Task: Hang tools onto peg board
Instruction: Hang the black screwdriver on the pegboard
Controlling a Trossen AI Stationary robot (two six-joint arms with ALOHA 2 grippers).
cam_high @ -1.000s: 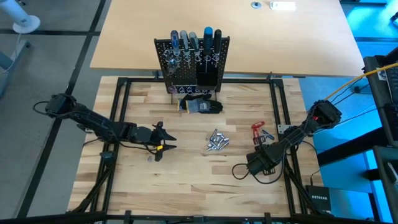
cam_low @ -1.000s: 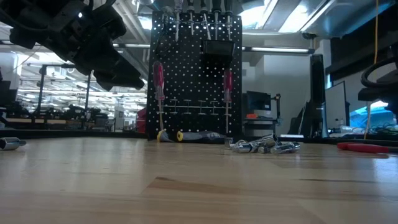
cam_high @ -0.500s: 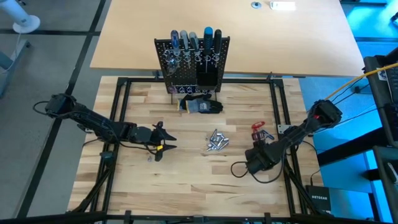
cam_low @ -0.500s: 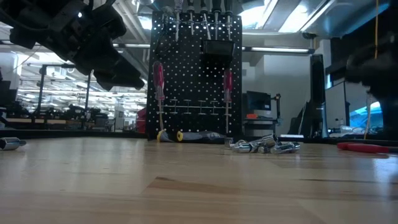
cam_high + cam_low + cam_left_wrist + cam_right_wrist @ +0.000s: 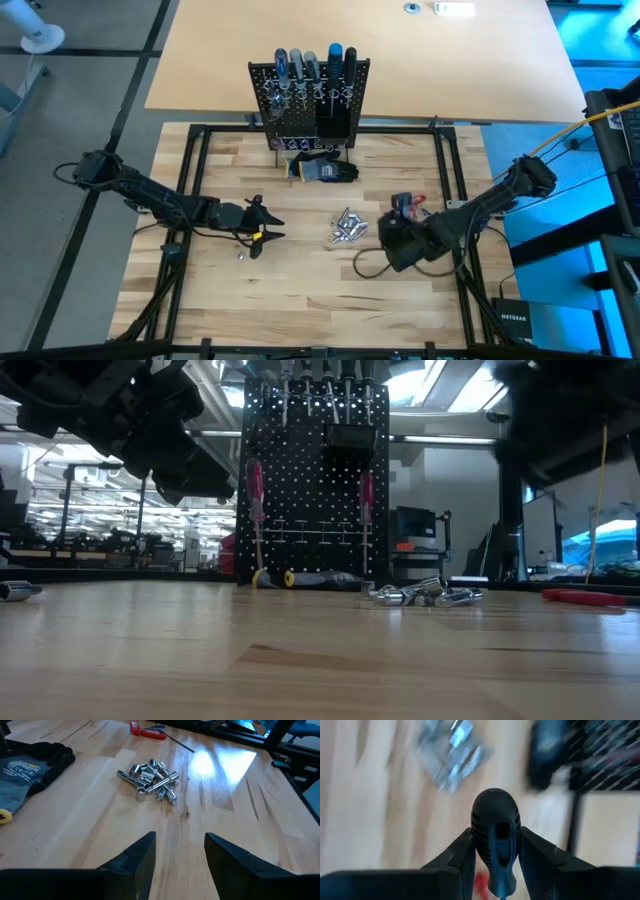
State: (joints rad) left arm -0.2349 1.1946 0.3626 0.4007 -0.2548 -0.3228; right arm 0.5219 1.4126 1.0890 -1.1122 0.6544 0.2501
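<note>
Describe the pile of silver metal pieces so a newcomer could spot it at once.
Start at the upright black peg board at the table's far edge, then come toward the near edge past the dark glove bundle. The silver metal pieces lie loose mid-table, the only shiny heap, beside a red-handled tool.

Right wrist view is basically all smear: the pile of silver metal pieces [image 5: 451, 754] is just streaks, and the dark glove [image 5: 555, 755] and peg board [image 5: 605, 755] behind it are mush. The screwdriver handle [image 5: 495, 835] between the fingers ends just above the picture's bottom edge, so only a short bit of blue shaft is visible. In the low view the right arm [image 5: 570, 410] is a dark blur cut by the top edge. The red tool [image 5: 412, 204] is partly hidden under that arm from above.
</note>
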